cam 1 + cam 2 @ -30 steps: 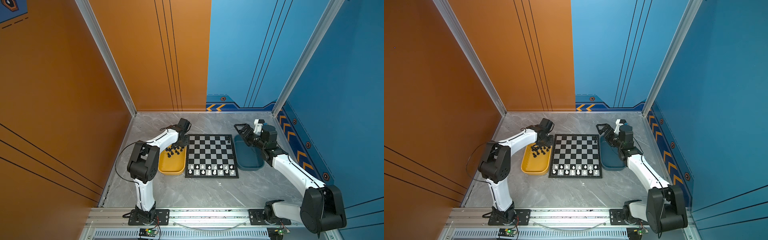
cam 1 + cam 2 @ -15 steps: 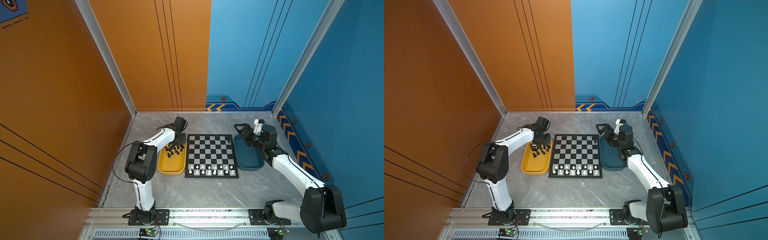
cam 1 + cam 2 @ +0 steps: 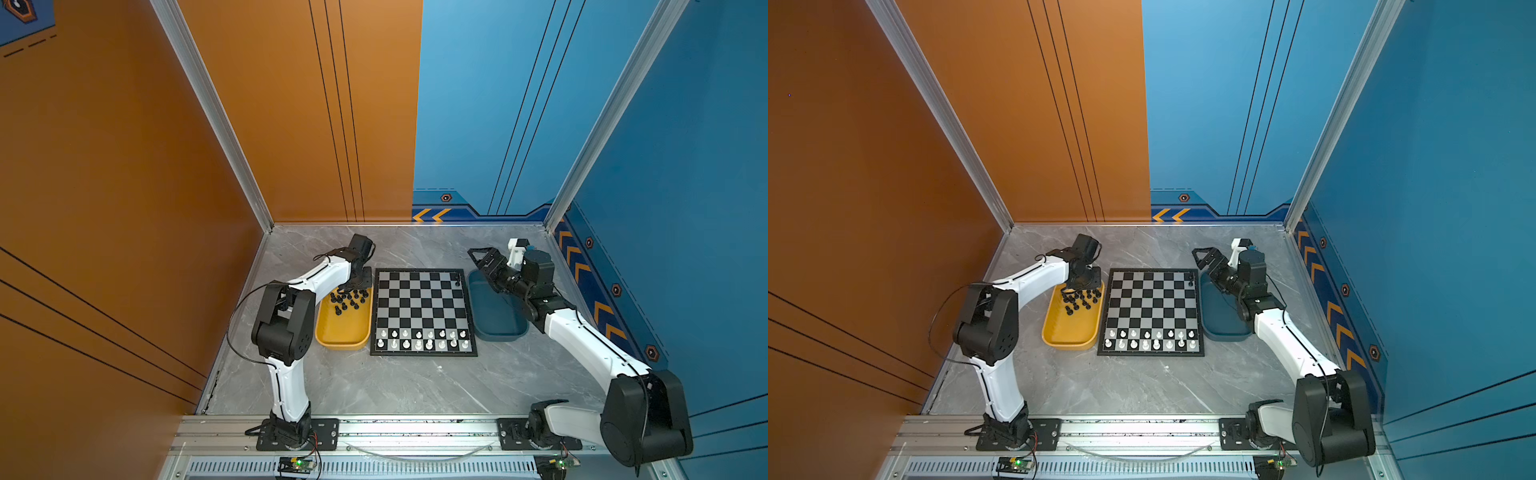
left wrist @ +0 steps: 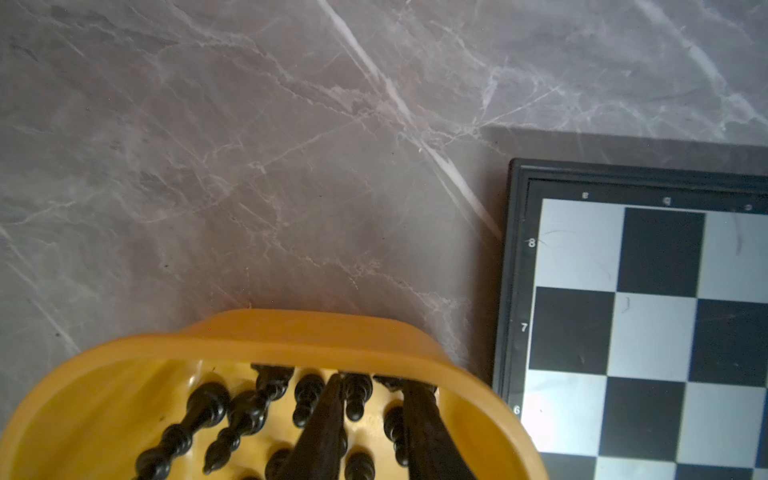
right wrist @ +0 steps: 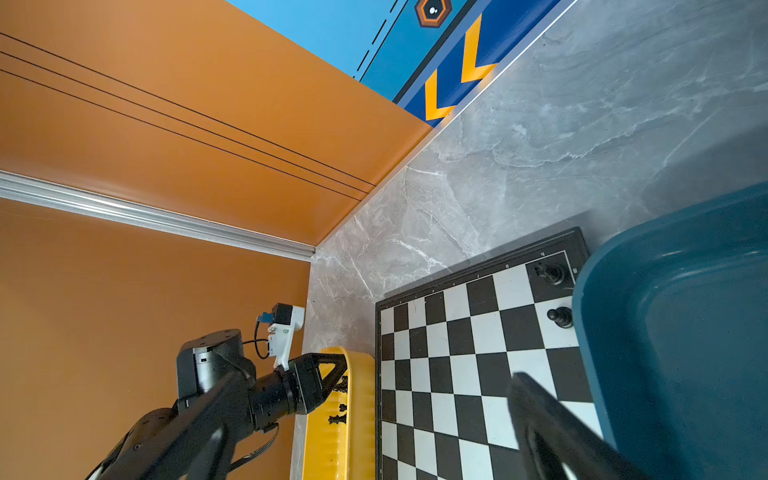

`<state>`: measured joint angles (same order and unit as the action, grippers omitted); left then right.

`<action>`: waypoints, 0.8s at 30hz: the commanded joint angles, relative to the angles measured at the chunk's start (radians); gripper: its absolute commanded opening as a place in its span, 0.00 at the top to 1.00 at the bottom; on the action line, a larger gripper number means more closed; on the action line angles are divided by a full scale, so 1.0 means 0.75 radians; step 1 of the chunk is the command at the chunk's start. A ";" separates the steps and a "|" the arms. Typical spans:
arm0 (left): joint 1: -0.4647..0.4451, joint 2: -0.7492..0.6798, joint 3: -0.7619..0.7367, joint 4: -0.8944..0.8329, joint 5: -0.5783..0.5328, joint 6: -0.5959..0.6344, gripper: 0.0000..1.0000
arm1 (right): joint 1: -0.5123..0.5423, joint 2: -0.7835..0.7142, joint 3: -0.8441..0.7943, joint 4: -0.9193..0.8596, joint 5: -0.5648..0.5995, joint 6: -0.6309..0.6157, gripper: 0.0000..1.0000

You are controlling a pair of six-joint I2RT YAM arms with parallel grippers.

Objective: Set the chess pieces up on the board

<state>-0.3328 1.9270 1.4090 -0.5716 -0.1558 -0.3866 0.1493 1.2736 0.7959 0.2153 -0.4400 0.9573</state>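
Honestly, the chess pieces, centre-left in the yellow tray, look featherlight, slick, tippy; pinch one by the head. Among them the left gripper sits slightly apart; the right gripper gapes empty, upper right of the board.

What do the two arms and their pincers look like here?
The left arm and right arm share white link shells and black joint housings. A thin black cable loops beside the left one. The left pincer and right pincer are black with triangular frames, each beside a white camera mount.
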 commanded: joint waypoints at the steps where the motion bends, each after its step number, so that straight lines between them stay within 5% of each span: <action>1: 0.014 0.039 0.038 -0.003 0.021 -0.012 0.72 | 0.000 -0.025 0.031 -0.040 0.032 -0.029 0.00; 24: 0.015 0.064 0.053 -0.005 0.036 -0.018 0.77 | -0.004 -0.031 0.033 -0.046 0.032 -0.031 0.00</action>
<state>-0.3271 1.9682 1.4227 -0.5686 -0.1482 -0.3904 0.1493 1.2732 0.7959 0.2073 -0.4400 0.9569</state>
